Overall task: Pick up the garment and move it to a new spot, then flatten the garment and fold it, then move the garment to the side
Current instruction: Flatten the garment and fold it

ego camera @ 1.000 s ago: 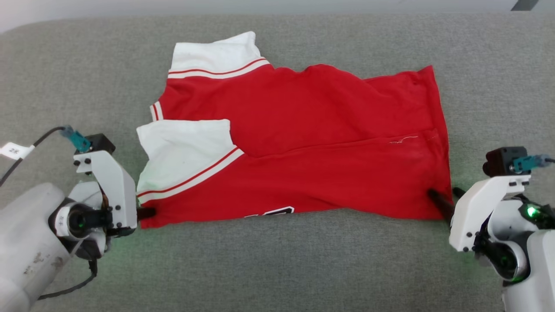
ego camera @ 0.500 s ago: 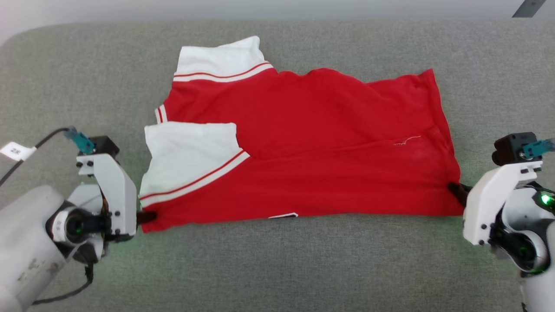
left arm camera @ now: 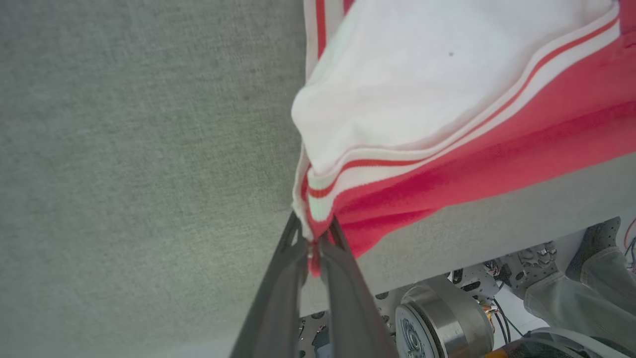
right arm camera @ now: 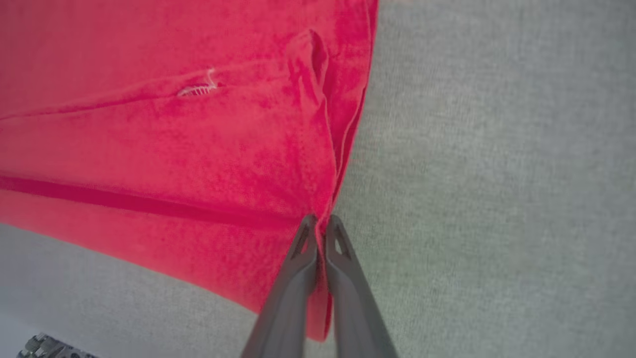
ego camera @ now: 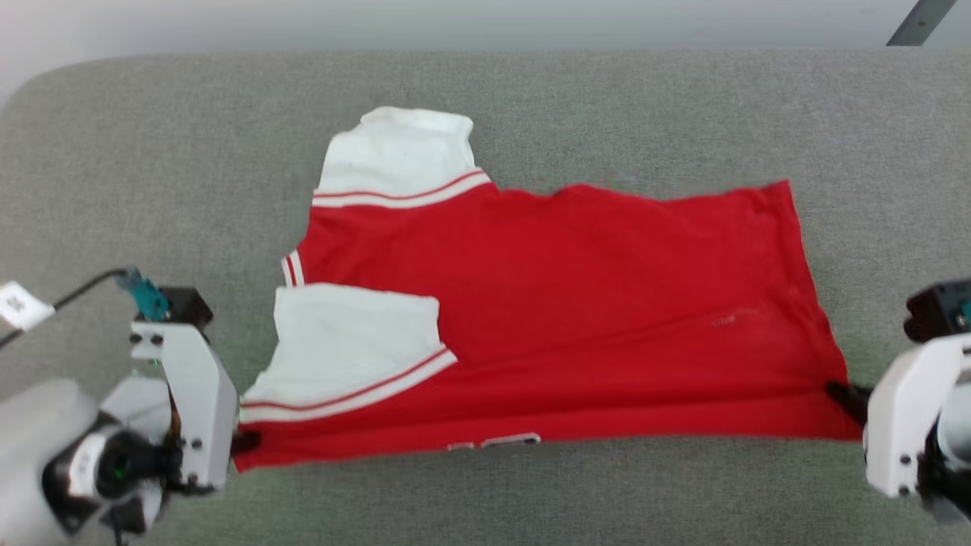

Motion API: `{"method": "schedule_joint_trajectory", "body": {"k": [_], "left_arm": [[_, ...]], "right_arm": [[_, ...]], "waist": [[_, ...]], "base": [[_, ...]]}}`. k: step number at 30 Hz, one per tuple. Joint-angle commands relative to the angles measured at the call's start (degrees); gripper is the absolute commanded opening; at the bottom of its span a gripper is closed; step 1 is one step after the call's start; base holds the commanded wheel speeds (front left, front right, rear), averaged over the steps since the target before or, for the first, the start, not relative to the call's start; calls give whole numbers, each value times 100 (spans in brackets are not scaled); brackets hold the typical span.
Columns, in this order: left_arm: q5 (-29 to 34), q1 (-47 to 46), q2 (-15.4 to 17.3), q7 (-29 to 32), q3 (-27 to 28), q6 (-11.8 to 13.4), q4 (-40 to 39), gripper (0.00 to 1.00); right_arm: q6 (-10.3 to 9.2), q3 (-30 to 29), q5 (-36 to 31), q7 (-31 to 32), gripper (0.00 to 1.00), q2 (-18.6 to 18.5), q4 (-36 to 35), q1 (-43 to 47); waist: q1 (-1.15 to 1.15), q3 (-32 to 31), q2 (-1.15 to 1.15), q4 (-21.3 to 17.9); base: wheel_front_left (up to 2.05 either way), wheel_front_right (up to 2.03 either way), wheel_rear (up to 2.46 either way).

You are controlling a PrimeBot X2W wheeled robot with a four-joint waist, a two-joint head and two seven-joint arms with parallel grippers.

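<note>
The red jersey with short white sleeves and white-and-red striped trim (ego camera: 561,318) lies spread sideways on the grey table (ego camera: 152,152). Its shoulders are at the left with the near white sleeve folded in over the body, the hem is at the right, and the near edge is stretched straight.

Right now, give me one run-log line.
left gripper: shut on garment, striped corner | right gripper: shut on garment, hem corner | garment: stretched across grey cushion

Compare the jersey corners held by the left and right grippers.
Left gripper: corner with white-and-red striped trim and white sleeve; right gripper: plain red corner. The left gripper's corner is at the shoulder end, the right gripper's at the hem end. Both are shut on the near edge of the jersey.
</note>
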Motion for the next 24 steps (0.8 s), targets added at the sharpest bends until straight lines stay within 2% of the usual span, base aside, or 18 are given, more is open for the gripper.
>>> {"method": "schedule_joint_trajectory", "body": {"k": [1,6,9,10,12,13,14,15,16,17,18,24], "left_arm": [[43,125,115,-29,-23,131,-161,0],[76,415,235,-111,-175,406,-645,0],[88,556,125,-163,-254,394,-588,0],[99,591,79,-183,-273,365,-519,14],[60,640,-19,-209,-297,321,-327,27],[67,648,-70,-229,-303,294,-224,42],[59,651,-120,-246,-297,274,-117,86],[49,646,-161,-259,-286,257,-29,100],[42,620,-179,-237,-282,242,46,100],[79,572,-169,-222,-283,242,104,100],[115,515,-153,-206,-274,236,127,100],[92,110,123,15,-56,265,-189,100]], "right_arm": [[-14,-105,11,80,0,-4,-85,173],[-14,-238,-53,175,0,258,-385,606],[-13,-194,-58,135,0,394,-373,731],[-13,-170,-57,119,0,447,-343,750],[-13,-113,-101,70,0,497,-267,751],[-13,-86,-126,21,0,520,-230,709],[-13,-59,-147,-17,15,540,-184,665],[-13,-34,-165,-57,28,553,-139,633],[-13,-8,-173,-115,44,563,-104,605],[-13,2,-169,-165,80,572,-81,573],[-13,11,-159,-206,100,570,-63,542],[-13,-55,-107,-424,100,535,-132,414]], "waist": [[0,1,0,-7],[0,37,0,-40],[0,59,0,-77],[0,63,0,-91],[0,70,0,-120],[0,71,0,-135],[0,73,0,-148],[0,71,0,-159],[0,66,0,-171],[0,61,0,-183],[0,52,0,-194],[0,-3,0,-292]], "base": [[0,0,0],[0,0,0],[0,0,0],[0,0,0],[0,0,0],[0,0,0],[0,0,0],[0,0,0],[0,0,0],[0,0,0],[0,0,0],[0,0,0]]}}
